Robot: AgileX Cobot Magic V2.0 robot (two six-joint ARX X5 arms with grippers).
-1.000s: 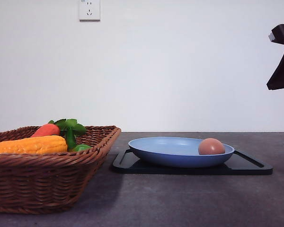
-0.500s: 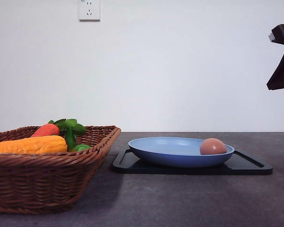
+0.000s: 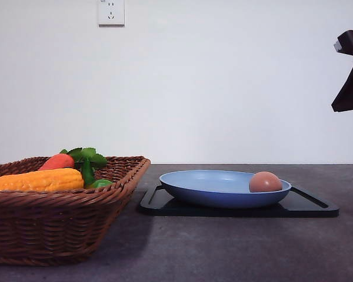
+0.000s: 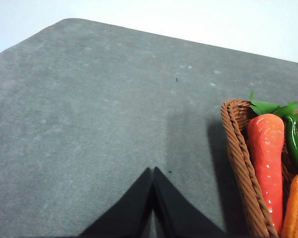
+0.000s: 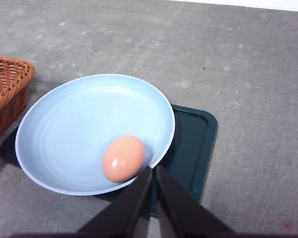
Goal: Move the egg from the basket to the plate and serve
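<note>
The egg (image 3: 265,182) lies in the plate (image 3: 212,188).

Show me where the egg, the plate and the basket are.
egg (image 5: 123,158), right wrist view, middle of the shell.
plate (image 5: 79,119), right wrist view, bare blue floor.
basket (image 3: 53,226), front view, woven front wall.

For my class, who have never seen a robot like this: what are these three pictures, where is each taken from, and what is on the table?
It is a two-armed robot. One camera looks forward over the table; one sits on each wrist, looking down past that arm's fingers. On the table stand a wicker basket holding a carrot and corn, and a blue plate on a black tray. The egg lies in the plate. The left gripper and right gripper are both shut, holding nothing.
</note>
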